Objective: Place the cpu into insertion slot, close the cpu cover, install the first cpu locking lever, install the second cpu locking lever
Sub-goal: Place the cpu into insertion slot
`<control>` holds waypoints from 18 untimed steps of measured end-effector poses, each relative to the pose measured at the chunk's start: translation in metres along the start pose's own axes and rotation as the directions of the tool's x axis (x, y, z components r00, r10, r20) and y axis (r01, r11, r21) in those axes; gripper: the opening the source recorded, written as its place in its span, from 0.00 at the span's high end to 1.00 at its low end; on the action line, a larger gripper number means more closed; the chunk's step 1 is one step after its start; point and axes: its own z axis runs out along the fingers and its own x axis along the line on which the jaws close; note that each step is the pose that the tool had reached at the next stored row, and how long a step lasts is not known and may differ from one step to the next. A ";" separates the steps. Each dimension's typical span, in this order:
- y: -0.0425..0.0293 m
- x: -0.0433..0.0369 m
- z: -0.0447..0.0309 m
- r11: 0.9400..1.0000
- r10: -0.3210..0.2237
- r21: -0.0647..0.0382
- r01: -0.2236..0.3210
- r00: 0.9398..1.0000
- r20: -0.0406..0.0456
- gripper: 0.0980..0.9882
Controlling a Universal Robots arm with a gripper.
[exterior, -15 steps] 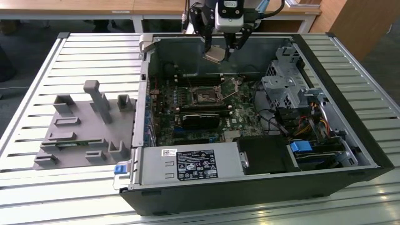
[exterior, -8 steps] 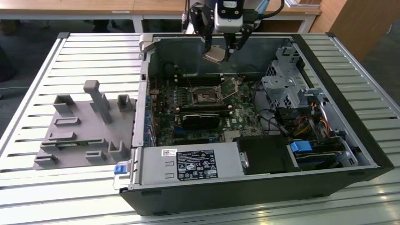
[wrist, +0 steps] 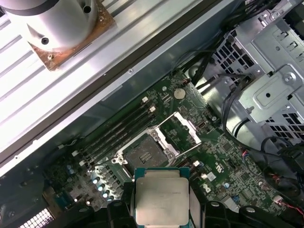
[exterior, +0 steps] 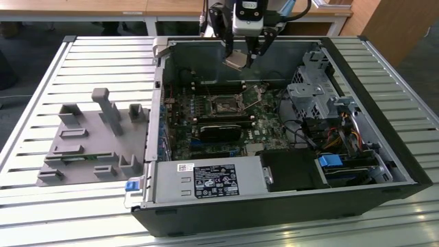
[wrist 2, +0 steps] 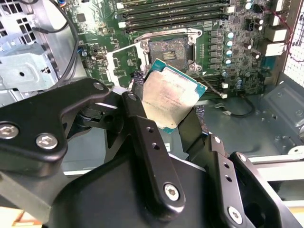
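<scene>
Cpu (wrist 2: 171, 97) in gripper (wrist 2: 167, 108) (clear of insertion slot (wrist 2: 168, 50))

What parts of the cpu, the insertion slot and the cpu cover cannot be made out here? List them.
Underside of the cpu: faces away from both wrist views.
Gripped edges of the cpu: covered by the jaws, second wrist view.
Contacts in the insertion slot: too small, all views.
Hinge of the cpu cover: too small, first wrist view.
</scene>
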 end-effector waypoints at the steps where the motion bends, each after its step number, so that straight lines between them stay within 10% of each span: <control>1: 0.0000 0.0000 0.0000 1.000 0.010 0.000 -0.010 1.000 0.001 0.50; 18: 0.0000 0.0000 0.0007 0.988 0.157 -0.004 -0.157 0.988 0.014 0.50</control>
